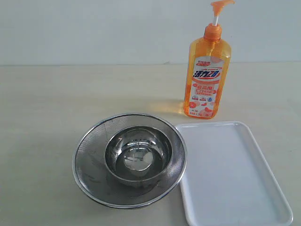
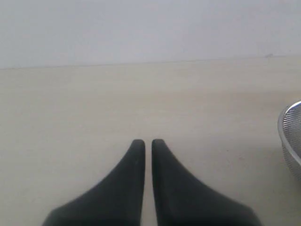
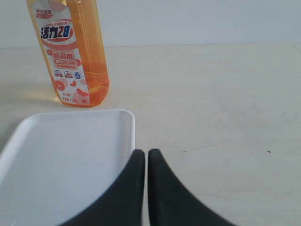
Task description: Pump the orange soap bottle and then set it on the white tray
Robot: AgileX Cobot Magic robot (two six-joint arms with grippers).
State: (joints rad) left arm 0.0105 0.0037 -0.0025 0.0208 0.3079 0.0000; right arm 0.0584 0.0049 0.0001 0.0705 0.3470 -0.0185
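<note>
The orange soap bottle [image 1: 207, 75] stands upright at the back right of the table, just behind the white tray [image 1: 235, 174]; its pump head is raised. The right wrist view shows the bottle's lower body [image 3: 73, 56] and the tray [image 3: 61, 160]. My right gripper [image 3: 146, 153] is shut and holds nothing, low beside the tray's edge and well short of the bottle. My left gripper [image 2: 145, 142] is also shut and holds nothing, over bare table. Neither gripper appears in the exterior view.
A round steel mesh strainer [image 1: 87, 155] holding a steel bowl [image 1: 137, 155] sits to the left of the tray, touching its rim. The strainer's edge [image 2: 291, 136] shows in the left wrist view. A pale wall stands behind the wooden table.
</note>
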